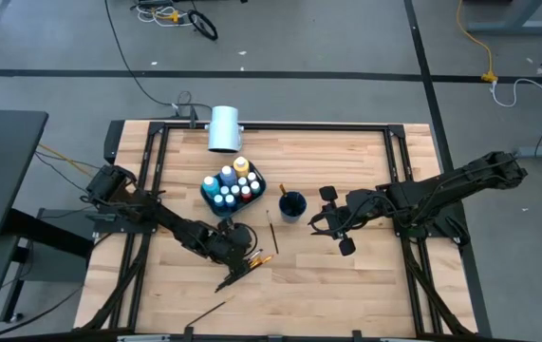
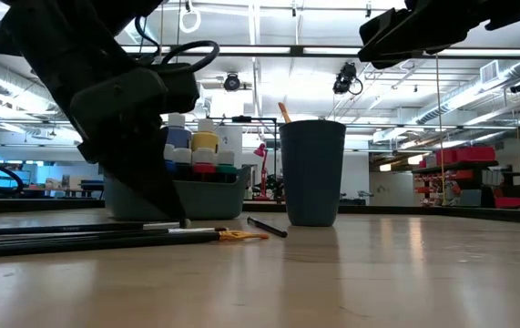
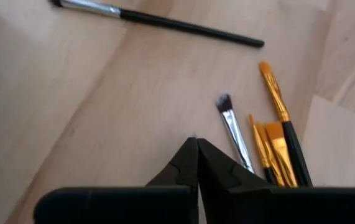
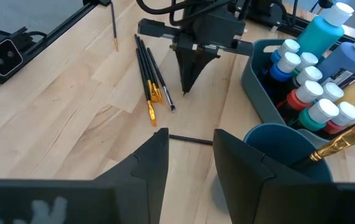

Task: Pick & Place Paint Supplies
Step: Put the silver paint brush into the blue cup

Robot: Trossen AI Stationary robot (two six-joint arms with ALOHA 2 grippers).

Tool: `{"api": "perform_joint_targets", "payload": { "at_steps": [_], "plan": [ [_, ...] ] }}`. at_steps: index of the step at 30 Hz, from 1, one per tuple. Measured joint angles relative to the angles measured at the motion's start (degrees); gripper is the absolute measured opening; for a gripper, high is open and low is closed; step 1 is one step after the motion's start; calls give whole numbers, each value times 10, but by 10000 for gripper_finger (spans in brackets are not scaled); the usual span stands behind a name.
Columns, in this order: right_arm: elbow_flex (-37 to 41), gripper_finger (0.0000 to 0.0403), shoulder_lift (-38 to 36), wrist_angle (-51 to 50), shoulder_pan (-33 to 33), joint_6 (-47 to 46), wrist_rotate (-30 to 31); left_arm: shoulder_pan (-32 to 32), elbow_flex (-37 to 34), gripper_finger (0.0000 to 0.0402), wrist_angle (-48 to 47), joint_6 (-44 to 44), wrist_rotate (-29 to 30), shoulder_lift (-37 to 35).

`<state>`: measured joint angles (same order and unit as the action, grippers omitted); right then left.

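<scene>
Paintbrushes lie beside the left claw, closed empty.

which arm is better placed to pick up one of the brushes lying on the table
Left. Its gripper stands fingers shut right beside the bundle of brushes, while the right gripper hovers by the blue cup.

Robotics lab or workshop hall: grey concrete floor with loose cables, exposed ceiling ducts and strip lights, wooden rig table.
</scene>
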<state>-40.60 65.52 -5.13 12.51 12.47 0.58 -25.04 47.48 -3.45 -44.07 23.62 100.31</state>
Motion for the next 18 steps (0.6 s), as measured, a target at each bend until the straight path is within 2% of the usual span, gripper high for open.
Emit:
{"api": "perform_joint_targets", "payload": {
  "at_steps": [12,18],
  "plan": [
    [0,130,0,0,0,0,0,0,0,26,6,14,-7,1],
    [0,130,0,0,0,0,0,1,0,62,13,34,21,1]
  ]
}}
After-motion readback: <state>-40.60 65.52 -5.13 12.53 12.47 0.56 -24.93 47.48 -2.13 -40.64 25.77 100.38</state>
